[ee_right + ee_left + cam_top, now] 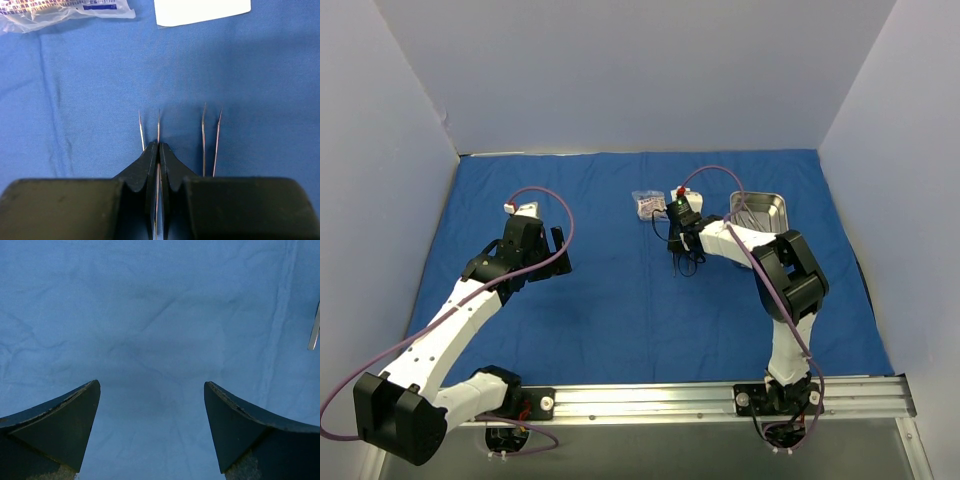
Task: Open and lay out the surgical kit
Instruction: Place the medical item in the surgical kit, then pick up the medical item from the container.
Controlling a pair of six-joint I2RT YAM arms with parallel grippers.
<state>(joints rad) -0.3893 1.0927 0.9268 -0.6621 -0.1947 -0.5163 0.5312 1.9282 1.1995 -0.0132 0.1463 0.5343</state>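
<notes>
Left arm: left gripper [150, 387] hangs over bare blue cloth wrap [610, 320], jaws wide apart, nothing between them. Only kit item in its wrist view is a steel tip [314, 332] poking in at the right edge; can't tell which instrument.

Centre: right gripper [159, 146] has jaws pinched fully together on a fine-tipped steel instrument [158, 127], tweezers by the look. Long axis runs straight out along the jaws, tips pointing far, low over the cloth; can't tell if touching. Just right of it, a second pair of tips [210, 135] lies parallel; prob. another instrument, not gripped.

Beyond the tips, far-left: clear packet [45, 12]. Far, slightly right: white-backed packet [200, 10]. Both apart from the tips.

Right: steel tray [785, 215] sits far-right of the right gripper, near it.

Judgement: right arm is nearer every kit item, left arm well apart. Setting the instrument down needs only a lowering and release, axis kept near-to-far, beside its neighbour.
</notes>
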